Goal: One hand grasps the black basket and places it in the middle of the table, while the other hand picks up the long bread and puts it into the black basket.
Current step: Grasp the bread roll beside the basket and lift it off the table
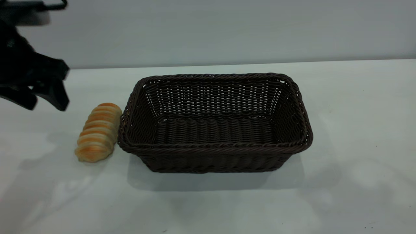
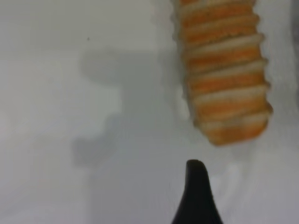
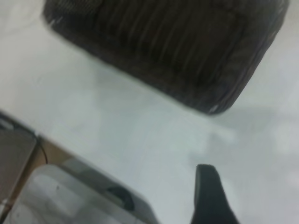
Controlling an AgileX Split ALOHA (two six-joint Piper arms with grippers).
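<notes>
The black basket (image 1: pixel 214 152) stands upright and empty in the middle of the table (image 1: pixel 357 146). The long bread (image 1: pixel 97 132) lies on the table just left of the basket, close to its left rim. My left gripper (image 1: pixel 45 103) hovers open and empty above the table, up and to the left of the bread. In the left wrist view one finger (image 2: pixel 196 191) shows near the bread's end (image 2: pixel 224 74). My right gripper is out of the exterior view. Its wrist view shows one finger (image 3: pixel 209 191) above bare table, away from the basket (image 3: pixel 177 42), holding nothing.
A plain grey wall (image 1: pixel 227 29) runs behind the table. In the right wrist view the table's edge (image 3: pixel 70 149) shows, with a pale grey box (image 3: pixel 70 200) below it. Bare tabletop lies in front of and to the right of the basket.
</notes>
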